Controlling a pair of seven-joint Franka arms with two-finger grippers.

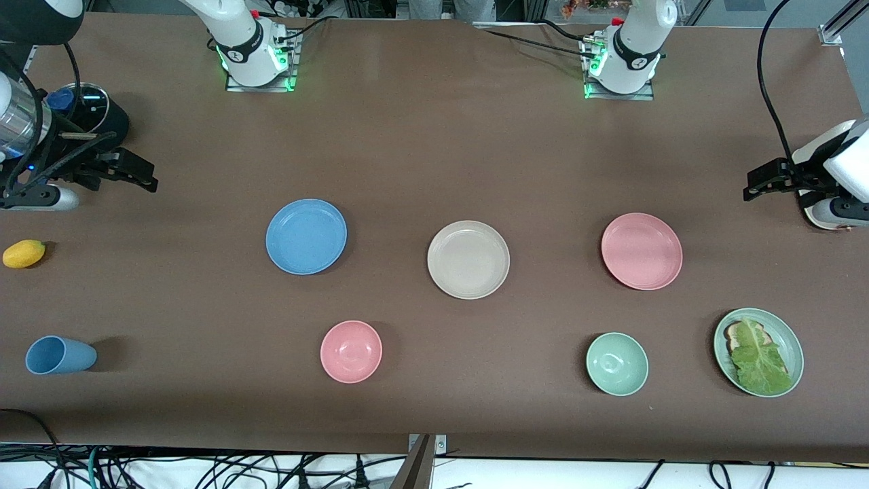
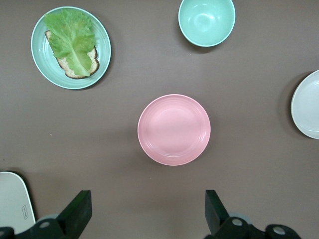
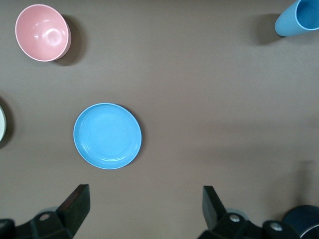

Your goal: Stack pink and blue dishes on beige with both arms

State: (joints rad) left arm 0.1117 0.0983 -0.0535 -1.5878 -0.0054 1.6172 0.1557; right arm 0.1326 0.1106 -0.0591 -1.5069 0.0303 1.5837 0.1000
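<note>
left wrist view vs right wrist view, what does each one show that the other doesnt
Only the left wrist view shows the pink plate, the green plate with lettuce and bread, the green bowl and the left pincer, open.

Only the right wrist view shows the blue plate, the pink bowl, the blue cup and the right pincer, open.

Both share the brown table and an edge of the beige plate.

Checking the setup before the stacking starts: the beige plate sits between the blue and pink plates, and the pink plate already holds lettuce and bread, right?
Not quite. The pink plate is bare; the front view shows the lettuce and bread on the green plate. The beige plate does sit between it and the blue plate.
</note>
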